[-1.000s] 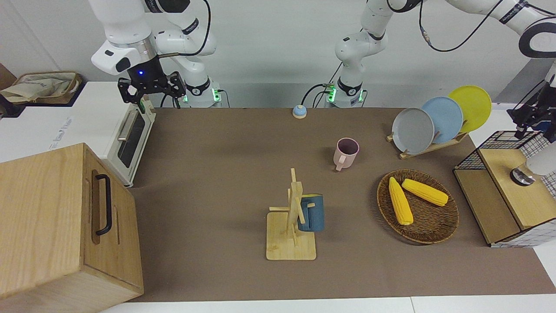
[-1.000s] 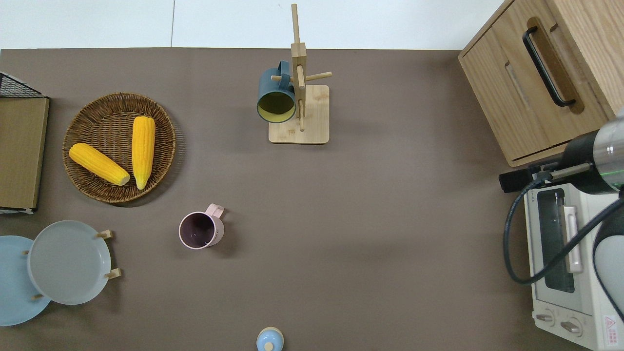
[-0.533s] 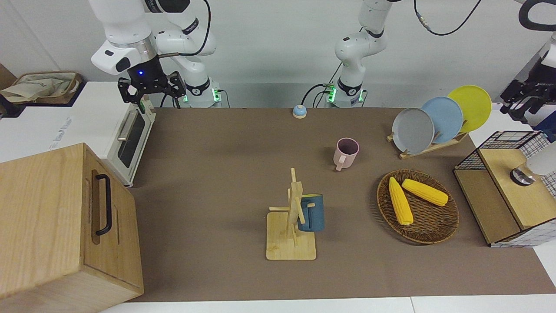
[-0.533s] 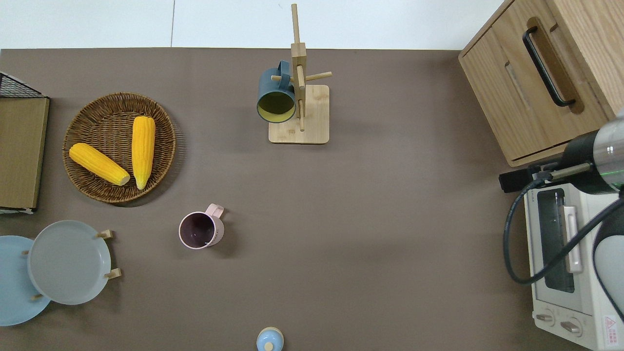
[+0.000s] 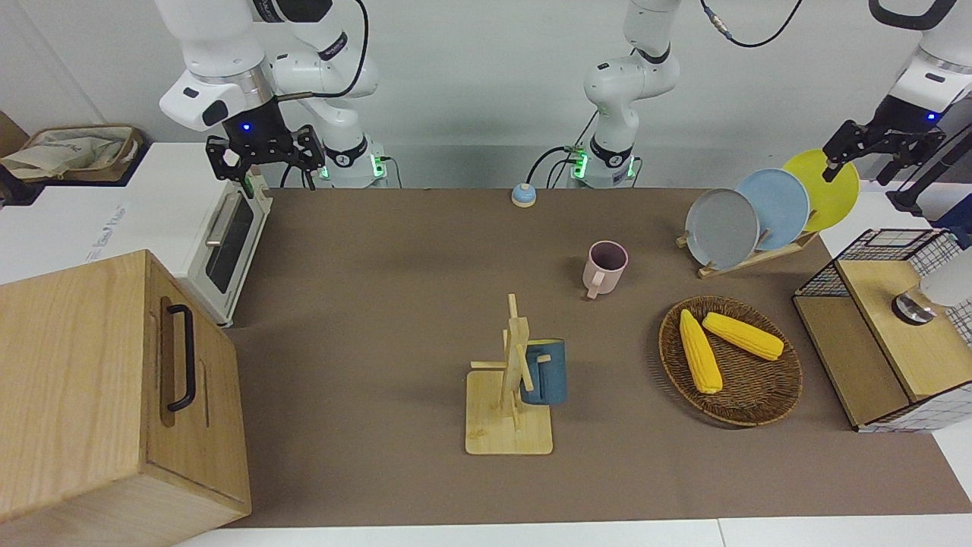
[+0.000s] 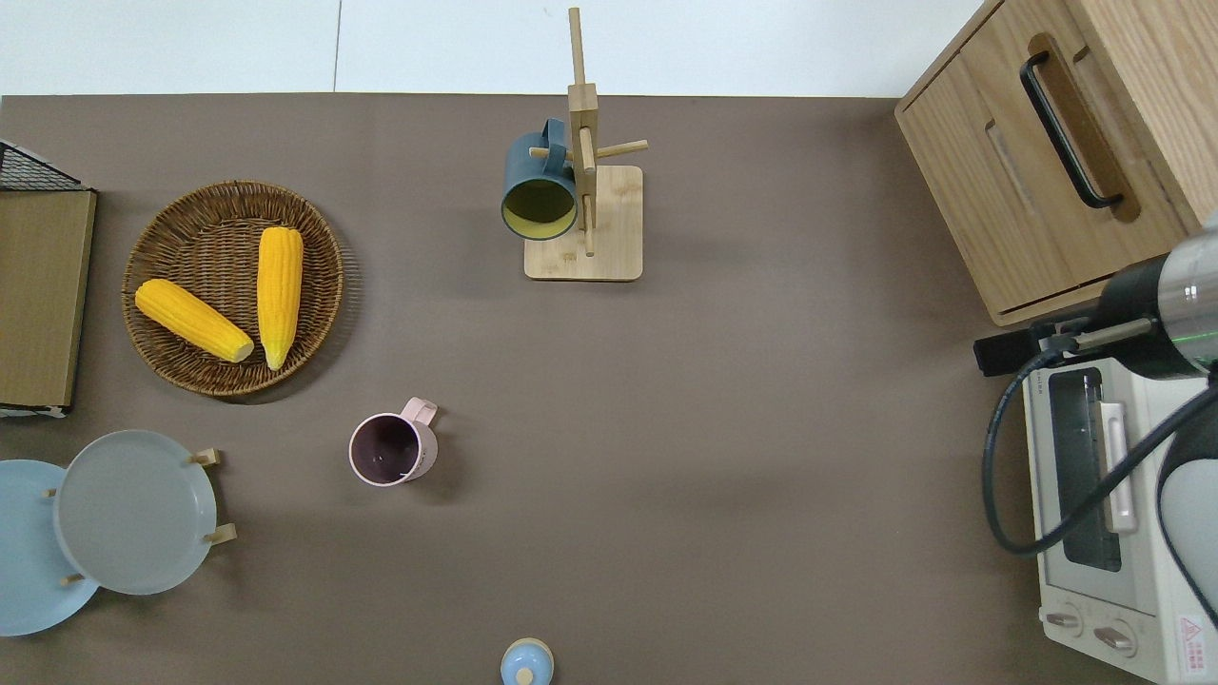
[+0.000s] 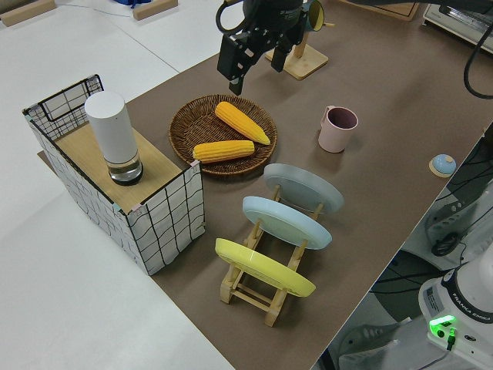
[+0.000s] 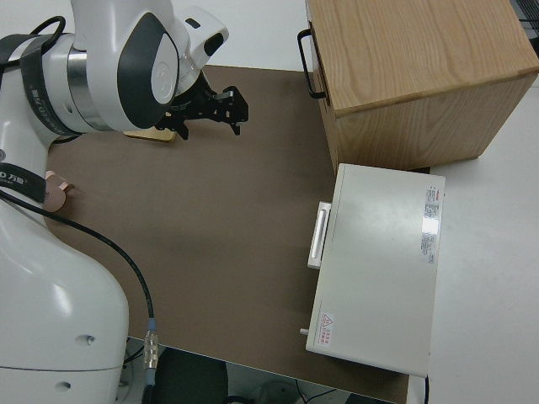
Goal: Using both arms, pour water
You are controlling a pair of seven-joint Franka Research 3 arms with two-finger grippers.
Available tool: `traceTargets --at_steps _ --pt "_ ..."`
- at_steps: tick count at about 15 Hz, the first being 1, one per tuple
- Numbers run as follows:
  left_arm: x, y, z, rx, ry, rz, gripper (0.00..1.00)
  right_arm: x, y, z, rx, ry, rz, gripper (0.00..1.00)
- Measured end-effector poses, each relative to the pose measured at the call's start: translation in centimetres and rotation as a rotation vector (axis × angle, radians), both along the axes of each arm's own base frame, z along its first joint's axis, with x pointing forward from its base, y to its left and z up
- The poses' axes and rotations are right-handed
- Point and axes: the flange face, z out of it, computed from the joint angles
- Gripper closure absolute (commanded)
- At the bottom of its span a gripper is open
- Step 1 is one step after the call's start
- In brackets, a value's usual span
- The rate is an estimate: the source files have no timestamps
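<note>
On the table [image 5: 380, 266] stand two mugs, a pink mug [image 5: 605, 267] upright and a blue mug [image 5: 544, 371] hung on the wooden rack [image 5: 510, 403], with two corn cobs [image 5: 699, 350] in one basket [image 5: 759, 395] and three plates [image 5: 767, 207]. The left gripper [image 5: 873, 146] hangs spread and empty in the air at its own end of the table (off the overhead view). The right gripper [image 5: 262, 156], also spread and empty, is parked.

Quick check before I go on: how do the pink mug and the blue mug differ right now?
The pink mug stands upright on the brown table mat; the blue mug hangs by its handle on the wooden mug tree, off the mat. The pink mug's inside looks dark, the blue mug's yellow. The pink mug sits nearer to the robots. Both are handled mugs, and no gripper holds either.
</note>
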Motion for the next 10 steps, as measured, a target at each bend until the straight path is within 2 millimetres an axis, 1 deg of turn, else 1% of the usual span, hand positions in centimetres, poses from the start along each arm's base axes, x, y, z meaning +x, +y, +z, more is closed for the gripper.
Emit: traceTargets --at_steps 4,7,10 --pt "1.3 -8.3 0.3 -0.006 0.037 -0.053 0.00 0.0 0.0 0.0 0.000 0.000 0.000 0.011" --pt "1.7 -14.8 0.0 -0.007 0.073 -0.036 0.00 0.0 0.0 0.0 0.000 0.000 0.000 0.011" --pt "1.5 -19.2 -0.2 0.012 0.103 -0.048 0.00 0.0 0.0 0.0 0.000 0.000 0.000 0.011"
